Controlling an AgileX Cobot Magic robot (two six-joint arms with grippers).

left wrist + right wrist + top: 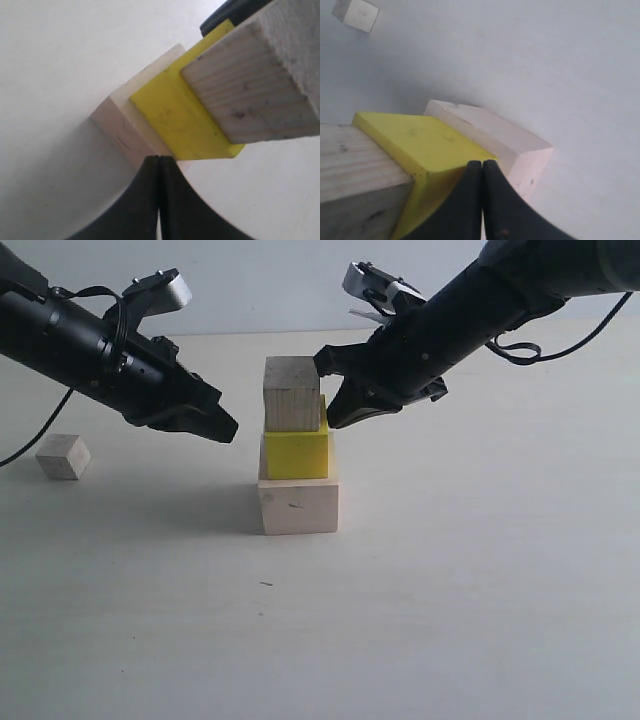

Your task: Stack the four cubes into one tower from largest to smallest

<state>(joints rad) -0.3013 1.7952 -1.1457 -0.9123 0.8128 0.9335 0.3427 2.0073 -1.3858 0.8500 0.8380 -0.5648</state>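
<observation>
Three cubes stand as a tower: the large pale wood cube (298, 505) at the bottom, the yellow cube (297, 452) on it, and the brownish grained cube (291, 393) on top. The smallest pale cube (63, 456) sits alone on the table far to the left. My left gripper (226, 427) hangs shut and empty a short way left of the tower, level with the yellow cube (185, 115). Shut and empty too, my right gripper (334, 420) has its tip close against the tower's right side, by the yellow cube's (415, 137) top corner.
The tower stands on a plain pale table (480, 590) in front of a light wall. Both black arms slant down toward the tower from the upper left and upper right. A cable (30, 440) trails from the left arm.
</observation>
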